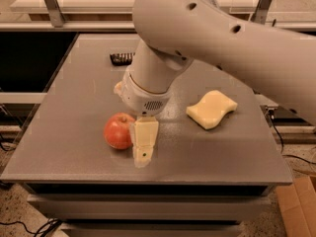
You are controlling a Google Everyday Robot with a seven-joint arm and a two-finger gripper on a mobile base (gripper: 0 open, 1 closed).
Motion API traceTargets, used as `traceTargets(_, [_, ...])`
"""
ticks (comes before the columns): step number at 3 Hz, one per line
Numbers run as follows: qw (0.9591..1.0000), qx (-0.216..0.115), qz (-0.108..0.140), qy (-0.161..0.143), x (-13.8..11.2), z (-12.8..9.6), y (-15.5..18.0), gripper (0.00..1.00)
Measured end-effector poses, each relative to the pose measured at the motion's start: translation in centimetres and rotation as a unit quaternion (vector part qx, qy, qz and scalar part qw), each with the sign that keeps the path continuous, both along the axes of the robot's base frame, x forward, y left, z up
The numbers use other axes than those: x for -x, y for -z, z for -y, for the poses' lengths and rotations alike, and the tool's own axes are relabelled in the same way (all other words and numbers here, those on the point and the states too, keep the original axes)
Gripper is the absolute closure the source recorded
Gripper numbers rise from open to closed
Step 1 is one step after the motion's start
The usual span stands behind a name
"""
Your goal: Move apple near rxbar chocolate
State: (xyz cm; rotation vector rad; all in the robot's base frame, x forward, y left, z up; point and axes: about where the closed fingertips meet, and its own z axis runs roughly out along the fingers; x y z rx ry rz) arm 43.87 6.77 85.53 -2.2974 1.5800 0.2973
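Apple (118, 131) sits near the front of the tabletop (74, 107). My gripper (143, 149) points down against its right side; the jaws' spread I cannot tell. My arm (222, 38) bends overhead. The rxbar chocolate (121, 58) lies far back, well apart.

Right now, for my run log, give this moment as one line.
gripper: down beside round red-orange apple | dark flat rxbar chocolate: far side of grey table
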Motion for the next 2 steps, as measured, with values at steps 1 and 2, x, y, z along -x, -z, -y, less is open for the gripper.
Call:
traceTargets(1, [0.9997, -0.006, -0.017, 0.019, 0.06, 0.27, 0.62, 0.00])
traceTargets(2, [0.9988, -0.026, -0.030, 0.028, 0.05, 0.23, 1.30, 0.00])
